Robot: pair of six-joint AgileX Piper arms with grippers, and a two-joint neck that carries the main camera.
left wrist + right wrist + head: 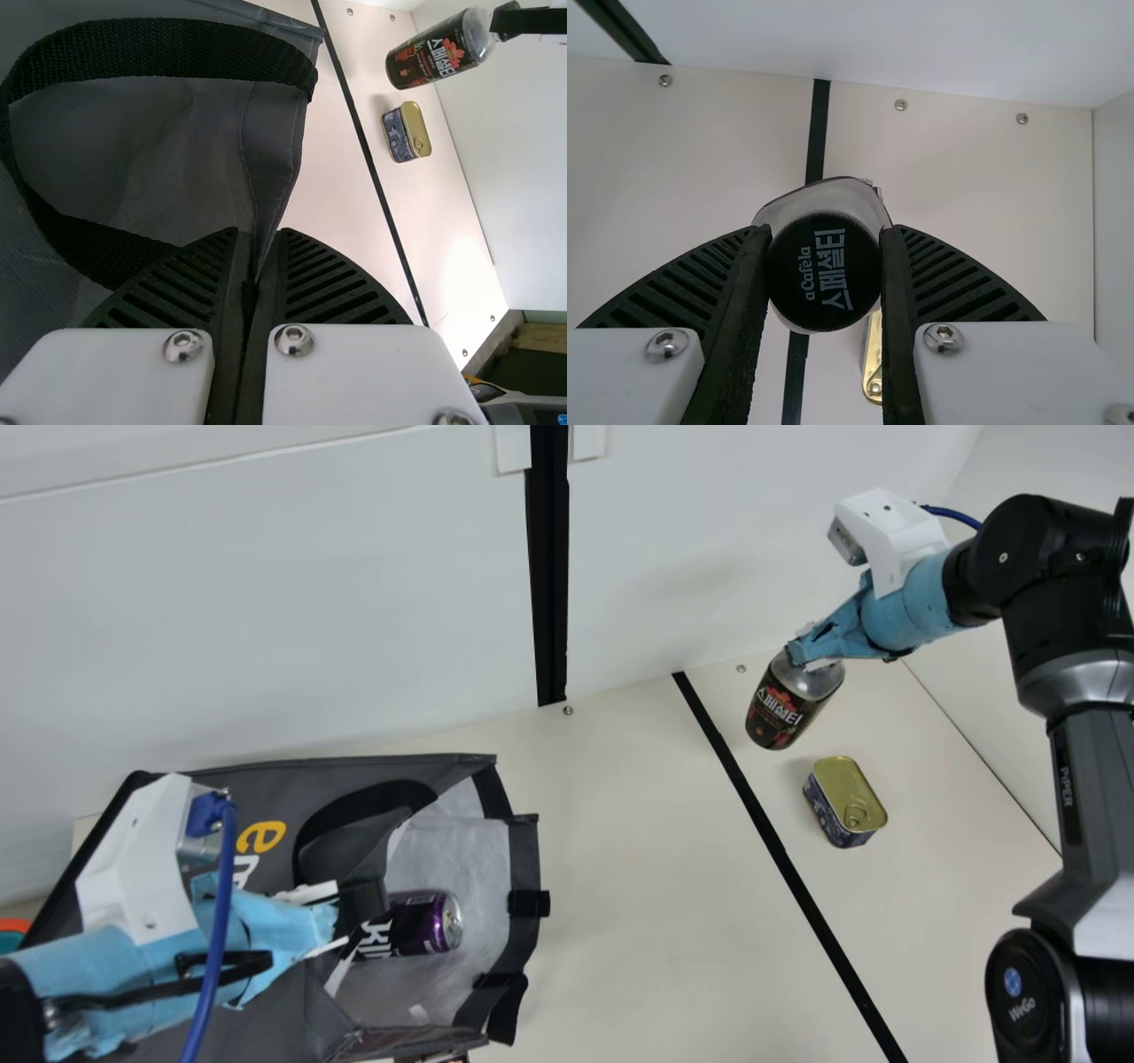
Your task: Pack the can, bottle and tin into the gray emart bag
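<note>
In the main view my left gripper (335,923) is at the mouth of the gray emart bag (523,850), which lies with its opening facing the table's middle. The left wrist view has the left gripper (259,241) shut on the edge of the bag (168,159). A purple can (425,923) lies inside the bag. At the right, my right gripper (811,655) holds the dark bottle (780,713) by its top, tilted above the table. In the right wrist view the right gripper (824,235) grips the black cap (824,273). The tin (846,802) stands on the table below the bottle.
A black strip (780,846) runs across the cream table (656,886) between bag and tin. The white back wall (709,540) rises close behind the bottle. An orange and teal object (12,930) shows at the far left edge.
</note>
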